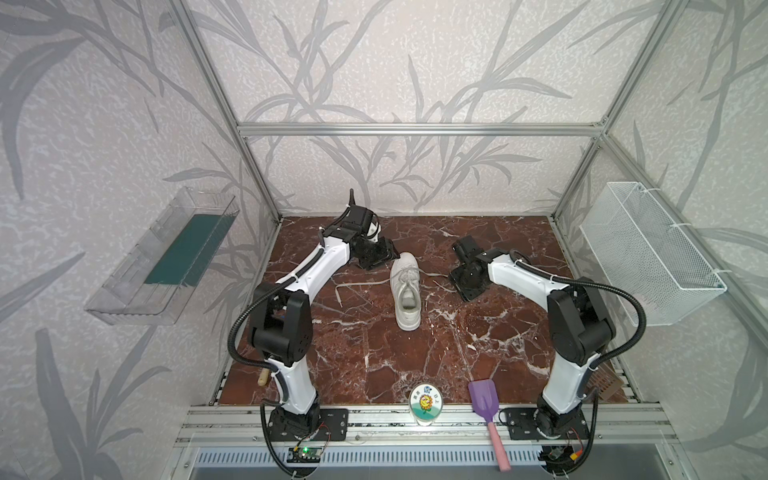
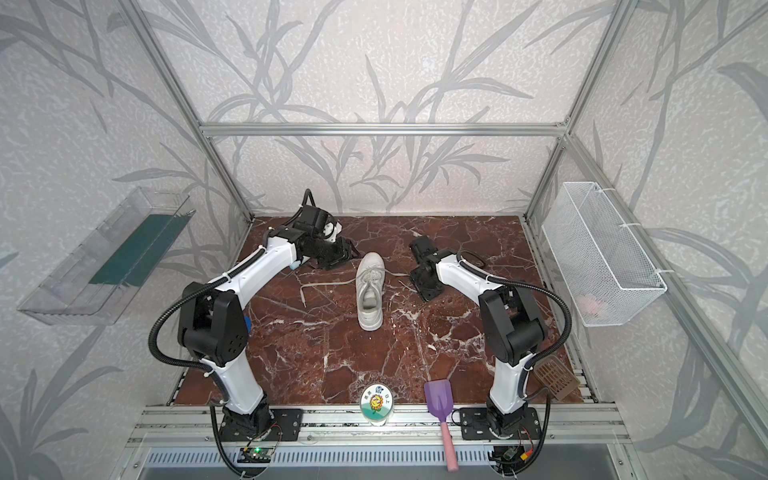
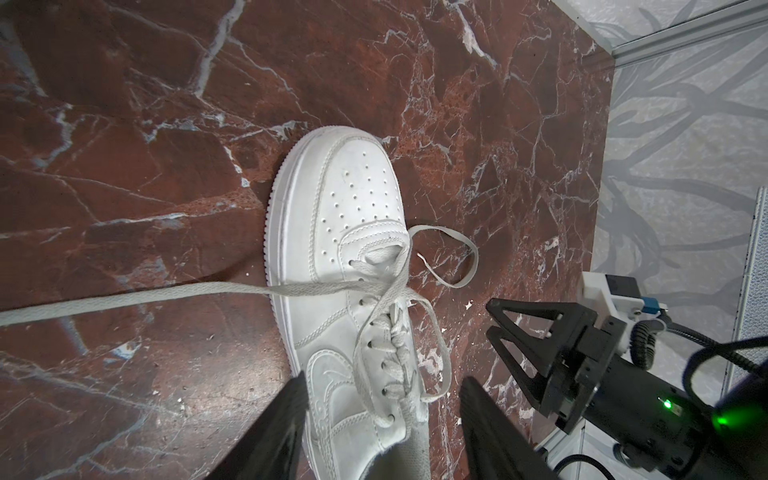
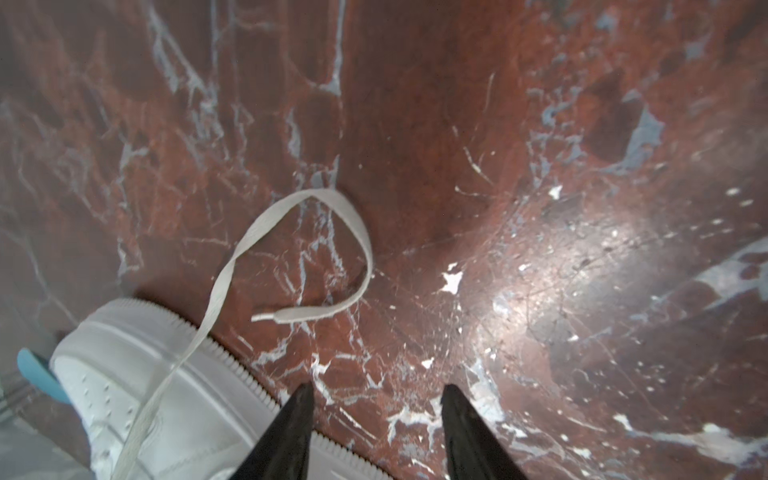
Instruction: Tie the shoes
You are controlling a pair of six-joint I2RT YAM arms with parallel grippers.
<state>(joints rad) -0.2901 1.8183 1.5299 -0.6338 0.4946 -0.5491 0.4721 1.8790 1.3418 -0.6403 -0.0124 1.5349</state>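
White low-top sneaker is shown on red marble tabletop | flat white laces left loose | left gripper, right gripper: jaws spread, nothing grasped

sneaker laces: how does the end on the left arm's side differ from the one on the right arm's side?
The left-side lace runs long and nearly straight away from the sneaker. The right-side lace curls into a short loop, tip pointing back at the sneaker. The left-side lace reaches much farther out than the right-side lace. Shared: flat, white, untied, lying loose on the marble table.
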